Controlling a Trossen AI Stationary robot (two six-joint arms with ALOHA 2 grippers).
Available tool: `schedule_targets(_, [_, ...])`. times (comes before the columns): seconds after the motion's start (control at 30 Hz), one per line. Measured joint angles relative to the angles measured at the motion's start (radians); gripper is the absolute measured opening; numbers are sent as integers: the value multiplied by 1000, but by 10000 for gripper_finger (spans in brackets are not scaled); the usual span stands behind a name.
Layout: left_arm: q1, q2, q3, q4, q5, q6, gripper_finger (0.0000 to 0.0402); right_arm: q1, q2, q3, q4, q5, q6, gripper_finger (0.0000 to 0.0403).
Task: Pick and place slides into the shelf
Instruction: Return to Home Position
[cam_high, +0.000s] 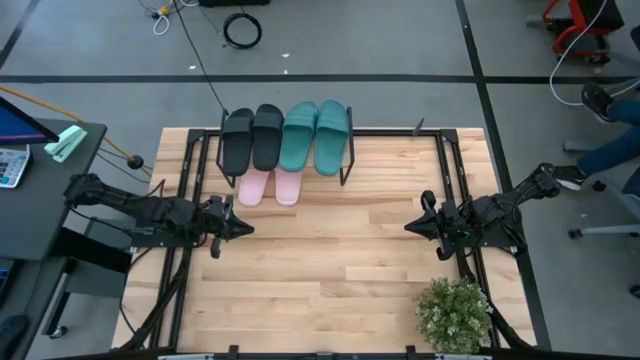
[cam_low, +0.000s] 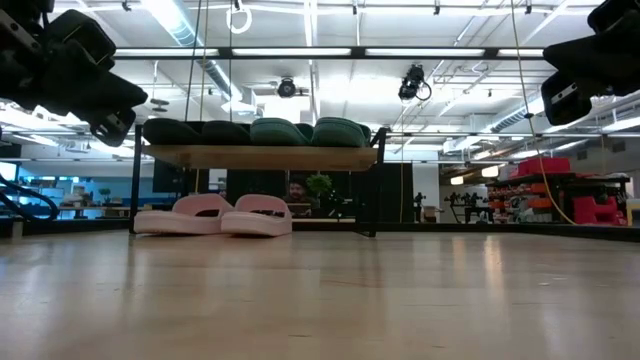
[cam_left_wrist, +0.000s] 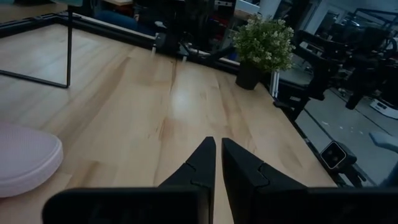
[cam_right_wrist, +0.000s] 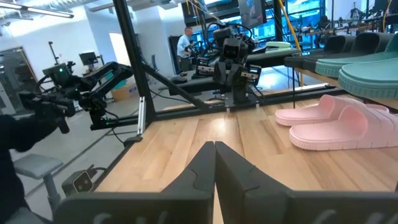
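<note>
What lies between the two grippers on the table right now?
Nothing: in the high view only bare tabletop runs between the left gripper and the right gripper.

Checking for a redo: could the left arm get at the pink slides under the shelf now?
Probably yes. The pink slides stick out from under the shelf on the arms' side, and only bare tabletop lies between them and the left tool. The plank overhead would likely hinder a top-down grab.

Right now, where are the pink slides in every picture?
High view: pink slides poking out from under the shelf.
Low view: on the table, under its plank.
Left wrist view: one pink edge, beside the left claw.
Right wrist view: both, beneath the shelf.
Landmark: the shelf.
</note>
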Motion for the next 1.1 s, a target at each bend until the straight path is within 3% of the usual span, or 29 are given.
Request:
schedule_targets(0.47, [-2, -4, 0, 2, -1, 0, 23, 0, 0, 0, 0, 0, 0, 14])
schedule_targets(0.8, [-2, -152, 0, 1, -1, 1, 36, 0, 0, 0, -3, 0, 0, 14])
schedule_targets(1.1, [-2, -244, 0, 2, 0, 1, 23, 0, 0, 0, -4, 0, 0, 14])
